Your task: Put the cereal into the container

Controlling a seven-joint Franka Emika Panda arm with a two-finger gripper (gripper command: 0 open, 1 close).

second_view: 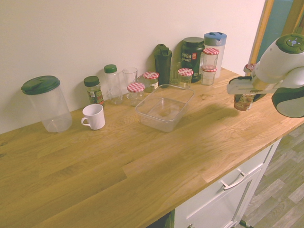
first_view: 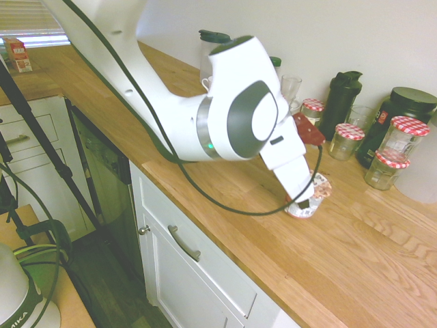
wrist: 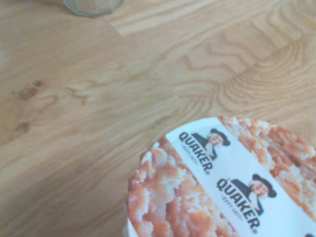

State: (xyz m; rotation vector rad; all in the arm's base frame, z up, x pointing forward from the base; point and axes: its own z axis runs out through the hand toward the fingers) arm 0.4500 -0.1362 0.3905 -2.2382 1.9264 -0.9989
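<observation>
One cereal cup (first_view: 311, 198) (in pincer (first_view: 305, 201))

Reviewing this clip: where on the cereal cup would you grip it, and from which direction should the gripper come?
Grip the cereal cup across its round side wall just under the lid rim, coming from above at a slant, as the gripper does. The cup stands upright, is narrow enough for two fingers, and its foil lid is flat, offering no hold. The fingers look shut on it.

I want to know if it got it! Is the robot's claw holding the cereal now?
End effector: closed on the cereal.
</observation>
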